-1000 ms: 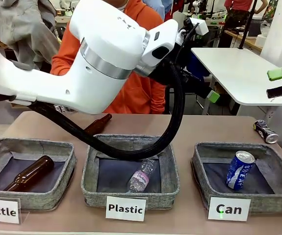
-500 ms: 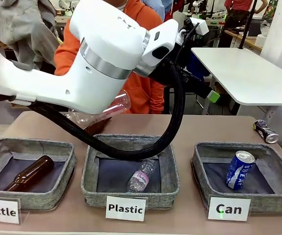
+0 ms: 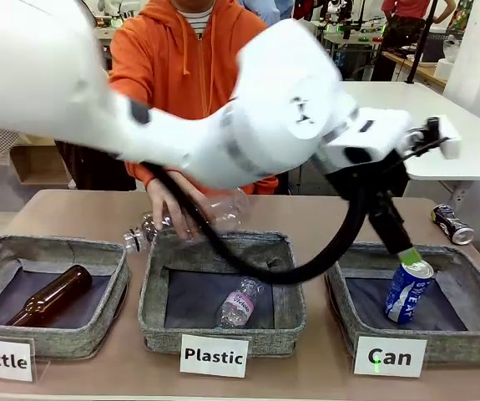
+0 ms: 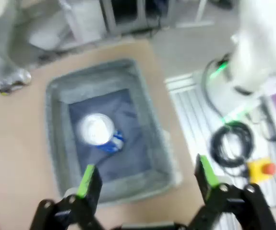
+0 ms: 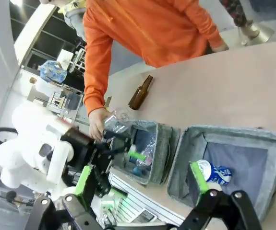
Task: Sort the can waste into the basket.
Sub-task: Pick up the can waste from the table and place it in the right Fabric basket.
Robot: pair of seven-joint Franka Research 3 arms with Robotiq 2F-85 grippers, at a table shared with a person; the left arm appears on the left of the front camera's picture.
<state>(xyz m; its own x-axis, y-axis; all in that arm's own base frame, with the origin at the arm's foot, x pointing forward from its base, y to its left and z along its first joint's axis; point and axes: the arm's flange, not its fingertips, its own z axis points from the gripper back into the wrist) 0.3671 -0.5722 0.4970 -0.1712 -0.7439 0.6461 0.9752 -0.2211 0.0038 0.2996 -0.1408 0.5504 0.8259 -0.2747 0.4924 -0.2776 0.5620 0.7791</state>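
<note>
on tabletop (image 3: 64,221), basket (image 3: 473,344) holds blue can (image 3: 406,294) leaning top-up, left and right jaws both spread.

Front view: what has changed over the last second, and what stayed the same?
The left gripper swung right across the table and now hangs open just above the blue can in the Can basket. The person's hand brought a clear bottle to the far edge of the Plastic basket. The blue can and the dark can on the table stayed put.
</note>
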